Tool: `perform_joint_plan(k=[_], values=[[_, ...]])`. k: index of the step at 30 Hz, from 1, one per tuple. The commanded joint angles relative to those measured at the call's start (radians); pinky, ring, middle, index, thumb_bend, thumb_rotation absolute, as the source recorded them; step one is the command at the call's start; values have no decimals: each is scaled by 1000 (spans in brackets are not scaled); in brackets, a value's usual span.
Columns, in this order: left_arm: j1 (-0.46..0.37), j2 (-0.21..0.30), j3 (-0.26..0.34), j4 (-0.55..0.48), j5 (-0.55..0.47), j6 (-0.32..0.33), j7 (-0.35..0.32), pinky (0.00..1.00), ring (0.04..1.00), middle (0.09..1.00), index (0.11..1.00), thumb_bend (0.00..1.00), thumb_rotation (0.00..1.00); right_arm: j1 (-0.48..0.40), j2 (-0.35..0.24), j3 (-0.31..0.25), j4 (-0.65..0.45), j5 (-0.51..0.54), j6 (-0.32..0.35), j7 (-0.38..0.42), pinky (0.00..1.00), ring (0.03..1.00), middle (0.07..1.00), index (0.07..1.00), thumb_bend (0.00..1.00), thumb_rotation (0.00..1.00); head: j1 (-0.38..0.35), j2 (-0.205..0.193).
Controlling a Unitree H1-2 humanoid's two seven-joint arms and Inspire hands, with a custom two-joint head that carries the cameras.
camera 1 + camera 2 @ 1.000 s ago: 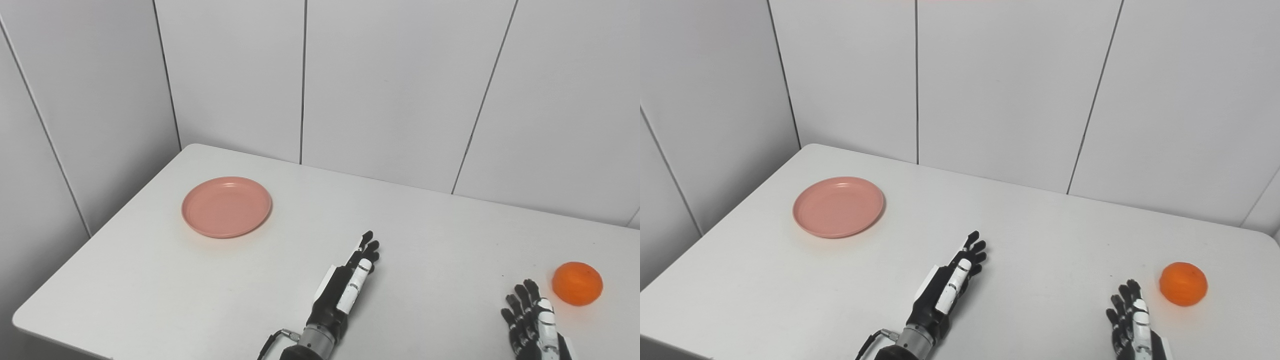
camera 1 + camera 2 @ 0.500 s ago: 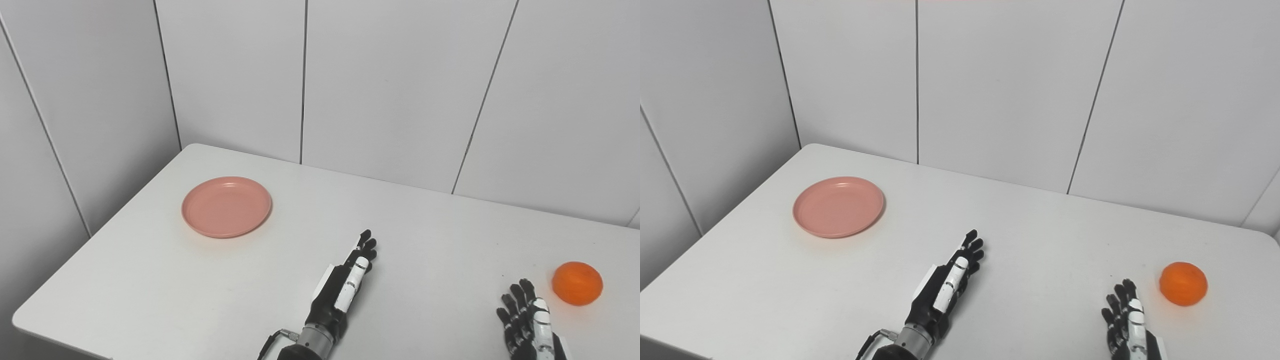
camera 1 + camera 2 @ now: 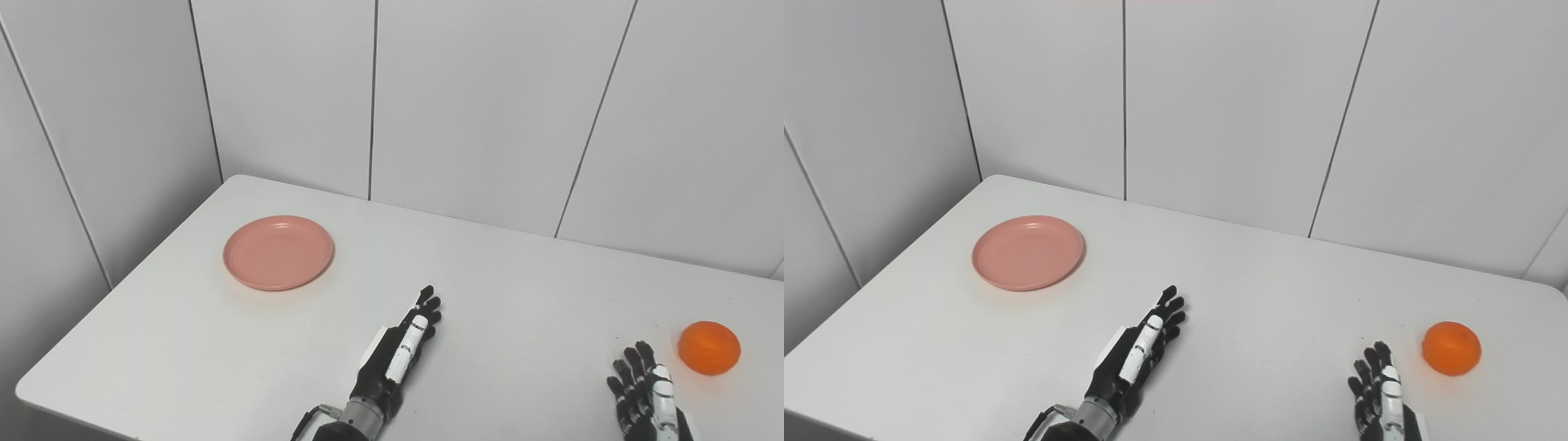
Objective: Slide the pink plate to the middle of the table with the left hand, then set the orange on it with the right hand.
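A pink plate [image 3: 278, 252] lies empty on the far left part of the white table [image 3: 520, 294]. An orange [image 3: 708, 347] rests near the table's right edge. My left hand [image 3: 398, 355] hovers over the front middle of the table, open with fingers stretched forward and nothing in it, well to the right of and nearer than the plate. My right hand [image 3: 643, 398] comes in at the bottom right, open and empty, a short way to the left of and nearer than the orange; its lower part is cut off by the picture's edge.
Grey panelled walls [image 3: 478, 110] stand close behind the table and along its left side. The table's front left corner [image 3: 27, 386] is rounded, with a drop beyond it.
My left hand has moved left and back toward me, fingers still stretched. The right hand has stayed in about the same place. Plate and orange have not moved.
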Motion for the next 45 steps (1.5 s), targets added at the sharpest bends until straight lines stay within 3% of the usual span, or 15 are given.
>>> perform_joint_plan(k=[1,8,24,30,40,45], values=[[-46,3,-7,-71,-6,17,-16,973,967,983,969,429,1000,-17,2,1,-32,2,-16,0,1000,1000,1000,1000,211,1000,2,1],[-92,31,11,-167,-14,103,-14,945,946,960,950,475,1000,-20,1,0,-31,6,-16,2,1000,1000,1000,1000,207,1000,6,4],[-187,91,93,-283,-34,176,9,950,939,950,940,437,1000,-26,-3,-3,-23,7,-21,3,1000,1000,1000,1000,208,1000,17,3],[-224,127,119,-271,-21,144,8,950,938,955,945,412,1000,-26,-7,-4,-21,5,-18,2,1000,1000,1000,1000,205,1000,23,1],[-322,203,193,-213,-31,163,20,954,936,953,941,443,1000,-31,-13,-8,-12,18,-17,9,1000,1000,1000,1000,206,1000,34,-6],[-345,245,228,-159,-38,125,12,953,937,954,942,457,1000,-36,-19,-9,-3,15,-21,12,1000,1000,1000,1000,203,1000,42,-11]])
